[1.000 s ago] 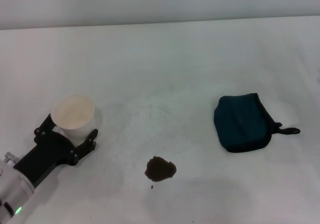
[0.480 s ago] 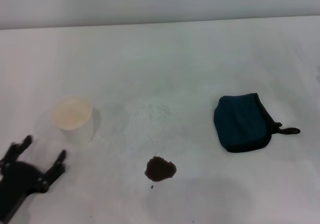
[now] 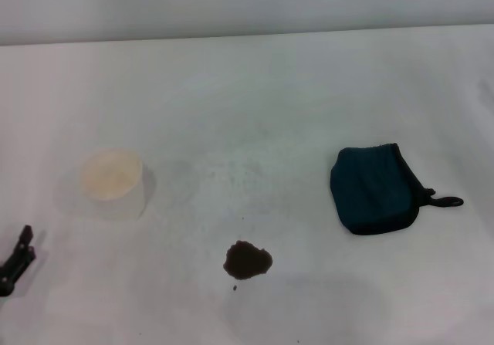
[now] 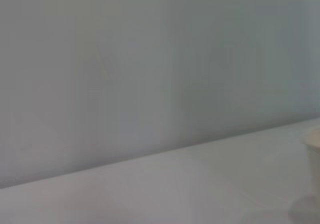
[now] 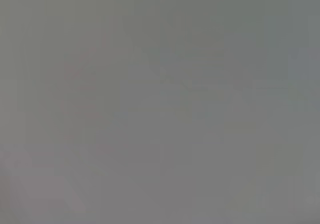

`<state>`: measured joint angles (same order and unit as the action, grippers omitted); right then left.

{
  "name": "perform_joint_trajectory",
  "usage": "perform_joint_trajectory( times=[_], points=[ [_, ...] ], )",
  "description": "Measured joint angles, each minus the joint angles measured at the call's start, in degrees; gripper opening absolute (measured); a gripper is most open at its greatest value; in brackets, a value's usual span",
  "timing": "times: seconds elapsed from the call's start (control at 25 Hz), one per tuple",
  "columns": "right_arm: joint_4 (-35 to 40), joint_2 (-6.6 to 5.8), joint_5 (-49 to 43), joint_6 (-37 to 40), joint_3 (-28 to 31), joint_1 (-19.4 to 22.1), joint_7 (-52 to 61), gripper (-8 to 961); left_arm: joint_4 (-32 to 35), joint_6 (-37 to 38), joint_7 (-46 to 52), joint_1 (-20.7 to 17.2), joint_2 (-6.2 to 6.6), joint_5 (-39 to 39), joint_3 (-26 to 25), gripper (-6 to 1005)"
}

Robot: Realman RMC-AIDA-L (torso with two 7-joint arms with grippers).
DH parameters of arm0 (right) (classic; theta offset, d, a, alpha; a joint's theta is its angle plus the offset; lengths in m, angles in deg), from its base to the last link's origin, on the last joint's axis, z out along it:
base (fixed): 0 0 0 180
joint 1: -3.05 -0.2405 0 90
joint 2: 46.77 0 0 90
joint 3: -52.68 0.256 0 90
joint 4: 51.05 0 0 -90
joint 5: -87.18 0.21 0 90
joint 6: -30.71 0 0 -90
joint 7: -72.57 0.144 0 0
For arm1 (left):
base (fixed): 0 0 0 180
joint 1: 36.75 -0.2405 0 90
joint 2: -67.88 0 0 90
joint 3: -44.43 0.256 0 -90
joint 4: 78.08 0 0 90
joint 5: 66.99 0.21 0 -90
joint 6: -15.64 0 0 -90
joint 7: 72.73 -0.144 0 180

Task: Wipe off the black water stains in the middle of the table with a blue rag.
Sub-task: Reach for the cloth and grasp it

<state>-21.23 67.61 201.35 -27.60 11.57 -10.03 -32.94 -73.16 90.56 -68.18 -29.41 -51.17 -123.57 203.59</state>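
Observation:
The black water stains (image 3: 248, 260) are a small dark blotch with a tiny speck just in front, on the white table (image 3: 255, 98) near its front middle. The blue rag (image 3: 373, 189) lies folded to the right of the blotch, its black loop pointing right. Only one finger of my left gripper (image 3: 11, 264) shows at the bottom-left edge of the head view, with bare table beside it, so the gripper is open and empty. It is far left of the stain. My right gripper is out of view, and the right wrist view shows only grey blur.
A white paper cup (image 3: 113, 183) stands upright at the left, between my left gripper and the stain. Its edge also shows in the left wrist view (image 4: 314, 149). A pale wall (image 3: 247, 1) runs behind the table's far edge.
My left gripper pulled back from the paper cup toward the lower left, nearly leaving the head view. The cup stays standing. The rag and stain have not moved.

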Motion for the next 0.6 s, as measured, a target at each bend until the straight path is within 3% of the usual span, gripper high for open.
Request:
perform_joint_trajectory(
  times=[0.2,0.24,0.28,0.32,0.36,0.52,0.6],
  points=[
    [15.8,-0.84,-19.9,3.4,-2.5,-0.4,26.6,849,-0.1,0.9,0.0,0.5,0.03,-1.5,0.0,879],
    [18.8,-1.13,-25.2,3.4,-2.5,-0.8,33.7,849,-0.1,1.3,0.0,0.7,0.03,-1.7,0.0,878],
    [24.4,-1.8,-36.6,2.1,-2.6,-2.4,46.2,848,-0.1,1.6,0.0,0.8,0.03,-2.0,0.0,878],
    [27.2,-2.29,-42.5,0.7,-2.6,-3.5,51.7,847,-0.1,1.8,0.0,0.8,0.04,-2.3,0.0,878],
    [27.2,-2.29,-42.5,0.7,-2.6,-3.5,51.7,847,-0.1,1.9,0.0,1.0,0.05,-2.7,0.0,878],
    [35.0,-4.37,-62.9,-8.0,-2.5,-8.5,68.6,844,-0.1,2.0,0.0,1.9,0.06,-3.4,0.0,878],
    [38.6,-5.15,-74.4,-19.0,-2.8,-13.2,75.3,843,-0.1,2.0,0.0,2.5,0.08,-3.4,0.0,878]
  ],
)
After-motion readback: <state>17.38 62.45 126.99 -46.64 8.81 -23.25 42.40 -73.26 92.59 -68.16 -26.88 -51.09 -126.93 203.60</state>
